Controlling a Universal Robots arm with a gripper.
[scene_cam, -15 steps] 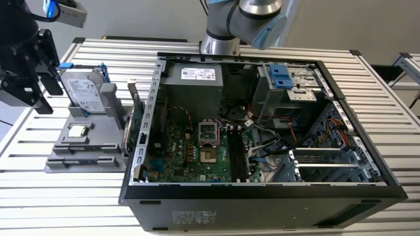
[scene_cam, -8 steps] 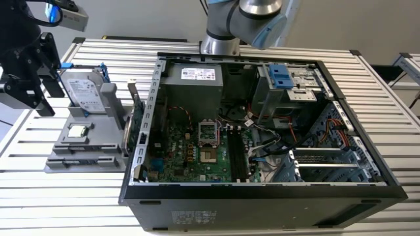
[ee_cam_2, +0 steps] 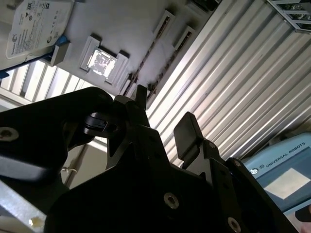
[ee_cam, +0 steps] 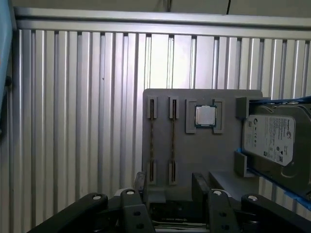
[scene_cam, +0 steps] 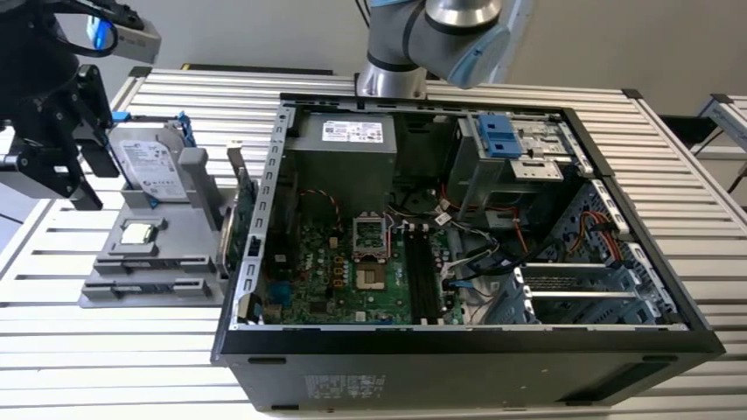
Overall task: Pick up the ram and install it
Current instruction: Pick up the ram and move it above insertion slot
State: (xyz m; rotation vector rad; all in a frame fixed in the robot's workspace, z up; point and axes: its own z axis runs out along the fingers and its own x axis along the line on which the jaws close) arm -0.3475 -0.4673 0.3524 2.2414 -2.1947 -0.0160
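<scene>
Hanging over the gray holder (ee_cam: 204,155), the gripper (ee_cam: 170,183) had its two fingers (ee_cam: 199,180) spread wide apart, and it held nothing. The ram (ee_cam: 173,141) stood on its thin edge in a groove of the holder, not touched by the fingers and a little way ahead of them. Another stick just like it (ee_cam: 152,141) stood in the next groove, and the two ran side by side. In the first wrist view their long way pointed straight away from the gripper, so the gap between the fingers lay across their thin sides. Both sticks lined up with that gap, so it was hard to say which one the gripper was going for. Nothing seemed to block the way down to them. A small square chip (ee_cam: 205,116) sat in the holder just beside the ram, and the hard drive (ee_cam: 272,138) leaned up past the chip, well apart from the sticks. In the exterior view the open computer case (scene_cam: 467,337) stood to the exterior view's right of the holder, with a green card (scene_cam: 245,219) standing between them. The long black slots (scene_cam: 421,276) on the board inside the case looked like the place for the ram, and they were far from the gripper.
</scene>
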